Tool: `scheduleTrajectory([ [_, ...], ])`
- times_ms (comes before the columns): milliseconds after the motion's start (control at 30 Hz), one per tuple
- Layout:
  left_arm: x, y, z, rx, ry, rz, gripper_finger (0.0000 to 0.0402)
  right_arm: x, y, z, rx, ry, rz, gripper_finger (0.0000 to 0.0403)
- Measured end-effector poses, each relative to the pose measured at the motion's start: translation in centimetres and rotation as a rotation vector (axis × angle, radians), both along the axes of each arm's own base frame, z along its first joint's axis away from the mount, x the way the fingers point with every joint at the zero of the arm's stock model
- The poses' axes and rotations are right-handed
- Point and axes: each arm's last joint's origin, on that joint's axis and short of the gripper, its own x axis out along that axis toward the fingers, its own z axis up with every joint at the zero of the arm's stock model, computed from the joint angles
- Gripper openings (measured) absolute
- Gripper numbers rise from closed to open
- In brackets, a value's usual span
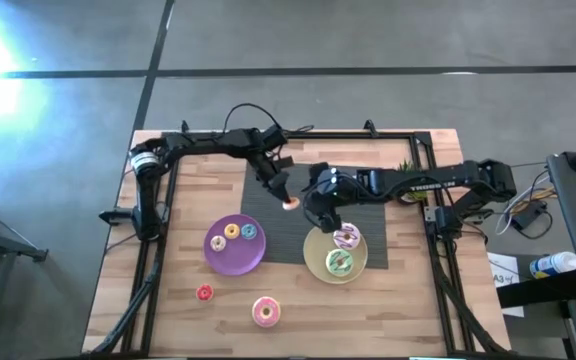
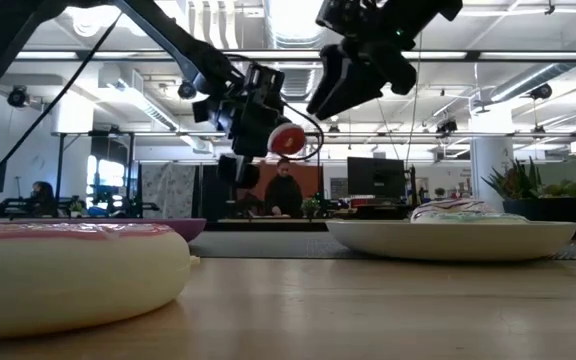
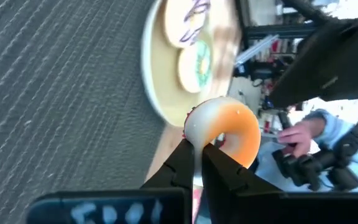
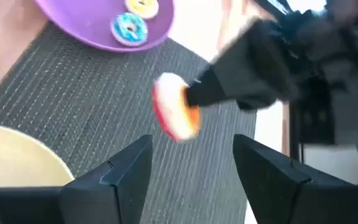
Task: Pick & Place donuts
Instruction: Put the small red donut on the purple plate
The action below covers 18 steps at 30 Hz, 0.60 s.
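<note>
— Pink-iced donut sits nearest in the low view, fat and smooth, flat on the wooden table; what is beyond it?

— Red donut lies near it; farther on, the purple plate holds a yellow donut and a blue donut; the pale-yellow plate carries the green donut and the white streaked donut; both plates are shallow, glossy discs.

— And the arms?

— Left pincer hangs over the ribbed dark mat, clamped on the rim of the orange donut; right pincer hovers by the yellow plate, fingers apart, empty.

— Advice?

— I'd judge the orange one bound for a plate; carry it level, lower it close to the surface, then release; the ring looks hard and may roll.
</note>
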Motion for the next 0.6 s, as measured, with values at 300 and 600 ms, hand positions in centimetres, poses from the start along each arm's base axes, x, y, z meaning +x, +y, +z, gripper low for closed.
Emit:
scheduleTrajectory([
  [300, 1.3, 0.0, 0.9, -0.041, -0.085, 0.026, 0.0, 0.2, 0.2, -0.1, -0.049, 0.007, 0.052, 0.0214],
  [600, 1.9, -0.5, 1.3, -0.053, -0.102, 0.014, 0.0, 0.5, 0.2, -0.9, -0.049, 0.036, 0.054, 0.0195],
])
